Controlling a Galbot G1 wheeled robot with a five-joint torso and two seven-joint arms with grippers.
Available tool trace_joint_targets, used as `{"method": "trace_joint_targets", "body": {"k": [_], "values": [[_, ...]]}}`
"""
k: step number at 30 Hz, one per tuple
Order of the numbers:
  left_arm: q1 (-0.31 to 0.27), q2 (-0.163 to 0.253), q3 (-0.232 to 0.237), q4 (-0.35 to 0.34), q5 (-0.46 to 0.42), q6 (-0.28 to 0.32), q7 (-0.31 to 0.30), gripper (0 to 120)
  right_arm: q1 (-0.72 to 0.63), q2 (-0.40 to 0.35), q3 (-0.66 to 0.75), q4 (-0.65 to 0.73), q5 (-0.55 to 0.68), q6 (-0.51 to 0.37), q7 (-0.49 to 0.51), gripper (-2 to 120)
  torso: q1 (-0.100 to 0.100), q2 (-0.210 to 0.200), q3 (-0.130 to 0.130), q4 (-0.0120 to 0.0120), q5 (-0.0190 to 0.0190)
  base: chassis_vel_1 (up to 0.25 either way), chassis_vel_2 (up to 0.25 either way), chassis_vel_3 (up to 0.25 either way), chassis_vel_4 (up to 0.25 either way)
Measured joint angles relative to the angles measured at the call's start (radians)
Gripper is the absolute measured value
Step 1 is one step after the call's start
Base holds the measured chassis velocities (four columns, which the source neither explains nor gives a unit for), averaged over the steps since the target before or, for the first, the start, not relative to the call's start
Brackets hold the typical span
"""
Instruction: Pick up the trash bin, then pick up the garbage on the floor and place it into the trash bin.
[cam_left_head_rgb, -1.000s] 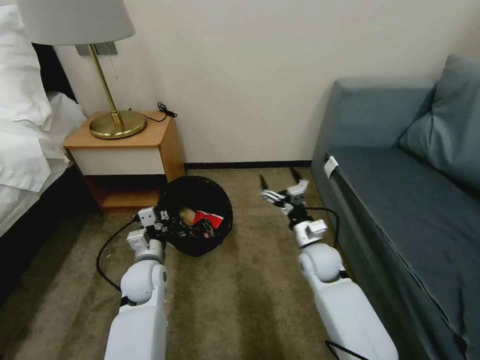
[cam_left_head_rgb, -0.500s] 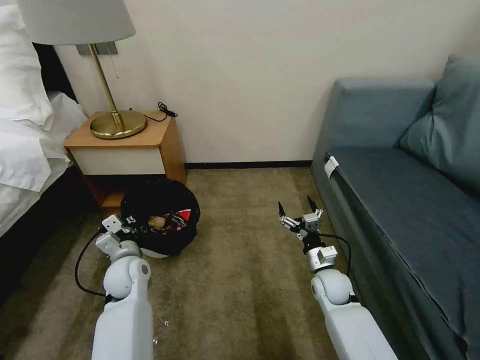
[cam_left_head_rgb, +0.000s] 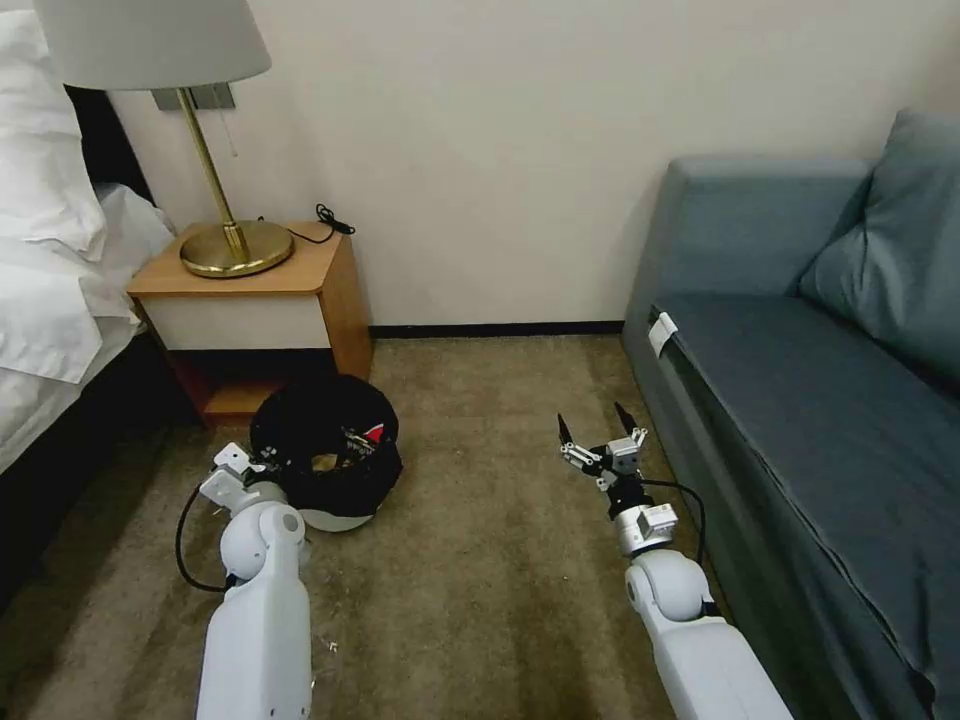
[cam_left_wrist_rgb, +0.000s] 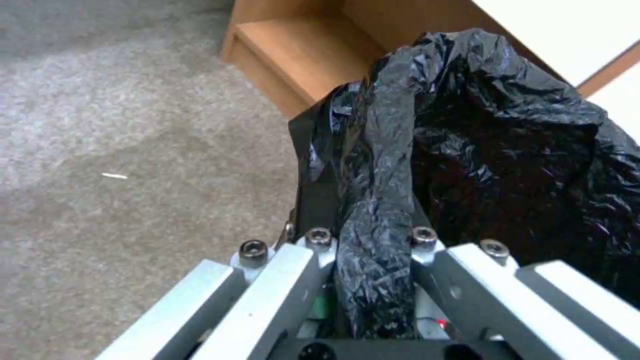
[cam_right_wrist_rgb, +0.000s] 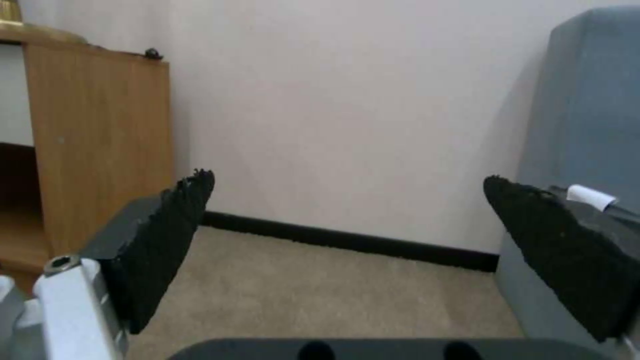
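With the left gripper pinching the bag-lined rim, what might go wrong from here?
The left gripper pinches the crinkly black plastic bag over the rim of the small round white trash bin; the thin liner may tear or slip. The bin looks tilted, so the red-and-white carton might spill. The open right gripper hangs near the blue sofa.

Small round white trash bin with crinkly black plastic liner (cam_left_head_rgb: 325, 455) on beige carpet floor (cam_left_head_rgb: 480, 590), left of centre, just before wooden nightstand (cam_left_head_rgb: 250, 300). Brass-based lamp (cam_left_head_rgb: 235, 245) on nightstand. White-sheeted bed (cam_left_head_rgb: 50, 290) left of nightstand. Blue-grey fabric sofa (cam_left_head_rgb: 810, 400) at right. Left gripper (cam_left_wrist_rgb: 373, 260) at bin's near rim; right gripper (cam_left_head_rgb: 598, 432) between bin and sofa.
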Motion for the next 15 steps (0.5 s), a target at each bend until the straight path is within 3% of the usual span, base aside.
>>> {"method": "trace_joint_targets", "body": {"k": [9,11,13,15], "values": [[0.002,0.006,-0.013,0.005,0.009,-0.005,0.021,4,-0.005,0.010,-0.005,-0.008,-0.007,0.006,-0.002,100,0.000,0.000,0.000,0.0000,0.0000,0.000,0.000,0.000,0.000],[0.005,0.007,-0.015,0.005,0.015,-0.005,0.024,10,-0.005,0.011,-0.005,-0.010,-0.009,0.007,-0.002,100,0.000,0.000,0.000,0.0000,0.0000,0.000,0.000,0.000,0.000],[0.009,0.007,-0.017,0.005,0.017,-0.005,0.025,22,-0.005,0.012,-0.008,-0.014,-0.015,0.008,-0.002,100,0.000,0.000,0.000,0.0000,0.0000,0.000,0.000,0.000,0.000],[0.009,0.007,-0.018,0.005,0.018,-0.005,0.025,24,-0.005,0.012,-0.008,-0.015,-0.016,0.008,-0.002,100,0.000,0.000,0.000,0.0000,0.0000,0.000,0.000,0.000,0.000]]}}
